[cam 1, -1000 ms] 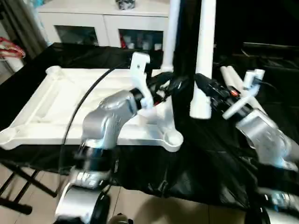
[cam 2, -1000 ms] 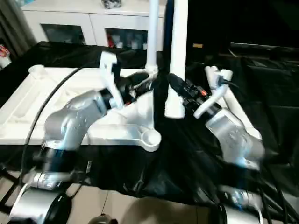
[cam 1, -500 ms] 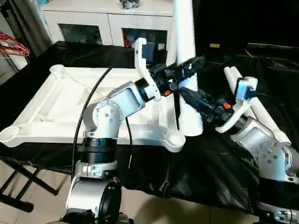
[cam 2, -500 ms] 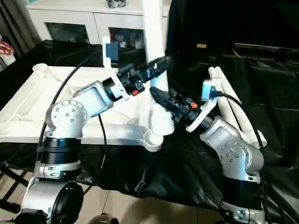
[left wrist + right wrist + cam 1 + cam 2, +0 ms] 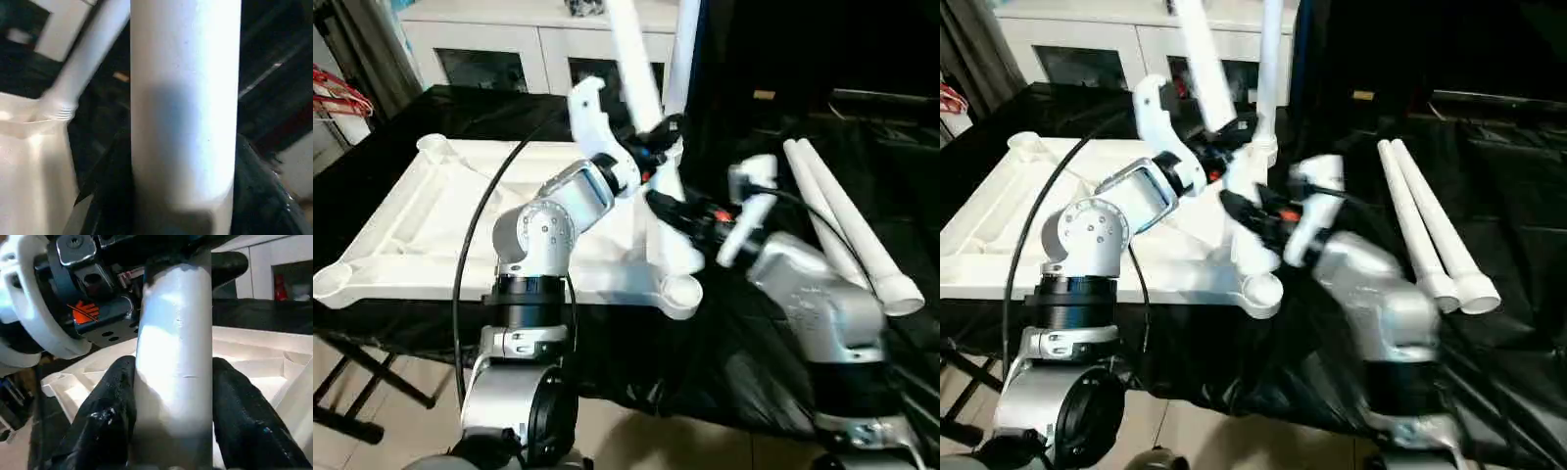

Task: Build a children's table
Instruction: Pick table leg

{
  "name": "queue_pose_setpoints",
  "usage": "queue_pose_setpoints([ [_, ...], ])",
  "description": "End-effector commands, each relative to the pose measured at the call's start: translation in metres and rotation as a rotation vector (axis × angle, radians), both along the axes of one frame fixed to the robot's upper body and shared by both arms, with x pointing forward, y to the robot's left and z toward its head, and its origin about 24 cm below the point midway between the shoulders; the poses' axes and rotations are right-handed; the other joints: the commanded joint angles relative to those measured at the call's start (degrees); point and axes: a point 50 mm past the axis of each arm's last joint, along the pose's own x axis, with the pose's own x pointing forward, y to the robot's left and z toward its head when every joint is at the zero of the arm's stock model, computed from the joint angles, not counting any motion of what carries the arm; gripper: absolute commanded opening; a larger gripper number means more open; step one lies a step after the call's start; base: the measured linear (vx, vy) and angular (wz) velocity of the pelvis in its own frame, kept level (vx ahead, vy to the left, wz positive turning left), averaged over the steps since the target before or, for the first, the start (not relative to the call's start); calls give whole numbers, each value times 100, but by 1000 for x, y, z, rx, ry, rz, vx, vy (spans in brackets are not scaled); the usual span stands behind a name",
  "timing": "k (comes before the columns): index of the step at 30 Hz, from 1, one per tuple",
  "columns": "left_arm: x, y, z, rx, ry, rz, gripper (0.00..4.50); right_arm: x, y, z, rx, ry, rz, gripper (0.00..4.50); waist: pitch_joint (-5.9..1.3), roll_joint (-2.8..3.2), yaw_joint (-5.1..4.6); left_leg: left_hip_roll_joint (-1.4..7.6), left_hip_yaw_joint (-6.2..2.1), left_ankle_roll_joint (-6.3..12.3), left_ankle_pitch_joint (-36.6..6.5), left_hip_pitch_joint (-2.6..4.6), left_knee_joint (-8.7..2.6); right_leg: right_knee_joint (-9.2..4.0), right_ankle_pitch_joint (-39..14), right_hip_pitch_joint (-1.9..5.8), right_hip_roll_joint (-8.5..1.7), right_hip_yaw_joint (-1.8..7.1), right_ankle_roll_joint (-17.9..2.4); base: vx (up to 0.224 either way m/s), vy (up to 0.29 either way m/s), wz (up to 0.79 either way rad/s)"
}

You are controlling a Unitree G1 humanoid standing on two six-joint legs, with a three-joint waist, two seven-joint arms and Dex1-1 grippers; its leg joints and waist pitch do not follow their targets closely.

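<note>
The white table top (image 5: 431,225) lies upside down on the black-covered table. One white leg (image 5: 683,49) stands upright in its far right corner socket. A second leg (image 5: 634,59) leans with its top to the left, and its lower end hangs just behind the near right corner socket (image 5: 677,291). My left gripper (image 5: 656,137) is shut on this leg at mid-height, with the leg (image 5: 186,98) between its black fingers (image 5: 264,196). My right gripper (image 5: 677,211) is shut on the same leg (image 5: 173,357) lower down, its fingers (image 5: 110,416) on either side.
Two loose white legs (image 5: 847,220) lie side by side on the black cloth at the right. A white cabinet with glass doors (image 5: 509,39) stands behind the table. Red hangers (image 5: 337,98) show at the far left, and bare floor lies below the front edge.
The held leg has tipped from upright to leaning left, and its lower end has dropped toward the near right corner socket. My right arm has swung in closer to the table top.
</note>
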Motion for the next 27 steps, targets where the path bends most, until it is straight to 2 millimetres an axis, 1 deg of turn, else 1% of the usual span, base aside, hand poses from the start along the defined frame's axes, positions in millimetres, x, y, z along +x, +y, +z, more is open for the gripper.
queue_pose_setpoints([
  [1,5,-5,6,6,19,86,190,-4,23,17,2,-91,72,186,-498,-87,10,93,-54,188,-102,28,-289,-341,-23,376,-407,265,-850,0,0,0],
  [2,5,-5,6,6,19,86,189,-4,23,17,2,-91,72,186,-510,-72,8,91,-61,234,26,5,-276,-303,269,379,-400,261,-920,0,0,0],
  [3,4,-6,6,1,27,96,189,-4,25,18,-1,-100,61,186,-510,-75,12,86,-58,264,51,-2,-270,-289,424,380,-395,256,-971,0,0,0],
  [4,4,-7,6,-2,28,97,188,-3,26,19,-4,-105,52,186,-500,-65,12,83,-54,273,-25,-4,-273,-301,406,379,-407,255,-995,0,0,0],
  [5,4,-7,6,2,22,91,188,-2,26,18,-6,-99,42,185,-496,-73,7,77,-49,276,-75,-8,-272,-310,360,382,-410,256,-997,0,0,0],
  [6,2,-9,6,3,15,72,188,-2,26,19,5,-99,44,185,-489,-59,6,80,-48,266,-151,-1,-277,-322,246,380,-411,258,-993,0,0,0],
  [8,0,-11,7,2,2,41,188,-3,24,18,26,-84,57,185,-477,-62,5,85,-46,243,-270,5,-287,-342,60,382,-414,261,-959,0,0,0],
  [10,-2,-11,9,19,-44,-28,188,-3,16,15,55,-41,90,255,-469,-62,6,92,-48,211,-362,13,-300,-363,-148,380,-418,263,-913,0,0,0],
  [11,-3,-11,9,24,-53,-42,188,-3,15,15,60,-36,99,258,-467,-69,7,84,-46,222,-360,12,-302,-374,-186,386,-414,263,-893,0,0,0],
  [12,-4,-11,9,40,-79,-81,188,-6,11,12,57,-21,143,264,-473,-59,19,100,-45,230,-368,28,-296,-367,-175,372,-415,269,-897,0,0,0],
  [13,-6,-11,9,49,-104,-130,188,-8,8,10,53,-9,188,264,-468,-66,18,89,-47,240,-366,15,-297,-371,-179,386,-410,266,-878,0,0,0],
  [14,-7,-11,9,53,-117,-162,187,-10,5,9,49,-2,214,276,-474,-54,16,92,-40,263,-341,21,-294,-360,-152,376,-402,272,-860,0,0,0],
  [15,-7,-11,9,53,-117,-162,187,-10,5,9,49,-2,214,289,-474,-61,25,94,-43,252,-318,9,-289,-350,-114,387,-408,271,-869,0,0,0],
  [16,-11,-9,9,33,-150,-248,187,-12,0,6,64,6,268,298,-474,-53,19,93,-45,250,-300,6,-288,-350,-84,383,-410,269,-890,0,0,0],
  [17,-16,-7,10,-14,-161,-340,187,-13,-5,4,89,24,312,302,-481,-80,19,78,-35,272,-294,12,-282,-340,-72,402,-417,266,-943,0,0,0],
  [18,-19,-6,11,-37,-169,-385,187,-13,-7,3,101,33,334,302,-477,-84,14,71,-34,300,-272,-14,-276,-318,-30,411,-415,263,-1027,0,0,0],
  [19,-22,-5,12,-50,-187,-436,187,-14,-8,2,105,40,365,302,-479,-92,10,68,-29,319,-270,-10,-275,-323,-34,407,-417,260,-1055,0,0,0],
  [20,-28,-2,13,-76,-215,-521,186,-17,-10,2,108,47,428,302,-482,-110,1,87,-23,377,-258,1,-268,-314,-37,392,-417,258,-1148,0,0,0],
  [21,-29,-1,13,-85,-226,-551,186,-18,-10,1,107,51,453,302,-480,-98,3,87,-24,393,-258,2,-265,-313,-65,385,-421,256,-1177,0,0,0],
  [22,-30,0,14,-89,-234,-566,186,-19,-11,1,106,54,468,302,-474,-130,-5,89,-14,410,-275,3,-269,-326,-107,381,-413,255,-1183,0,0,0],
  [23,-31,1,15,-91,-244,-583,186,-20,-11,1,104,59,485,302,-470,-109,5,95,-18,404,-301,8,-270,-328,-238,379,-422,258,-1163,0,0,0],
  [24,-32,1,16,-100,-253,-603,186,-20,-11,1,104,62,496,302,-463,-106,7,97,-15,381,-349,17,-276,-352,-367,376,-427,260,-1128,0,0,0],
  [25,-39,4,21,-141,-297,-699,186,-23,-11,0,102,73,554,302,-456,-184,1,92,-1,386,-366,13,-282,-362,-435,383,-427,261,-1108,0,0,0],
  [26,-41,4,22,-155,-312,-729,186,-24,-11,0,100,75,569,302,-461,-137,26,106,-15,355,-357,12,-291,-344,-583,387,-446,261,-1088,0,0,0],
  [27,-45,6,25,-182,-339,-795,186,-27,-11,0,100,80,610,302,-457,-137,23,106,-10,345,-394,28,-286,-364,-660,362,-433,259,-1067,0,0,0],
])
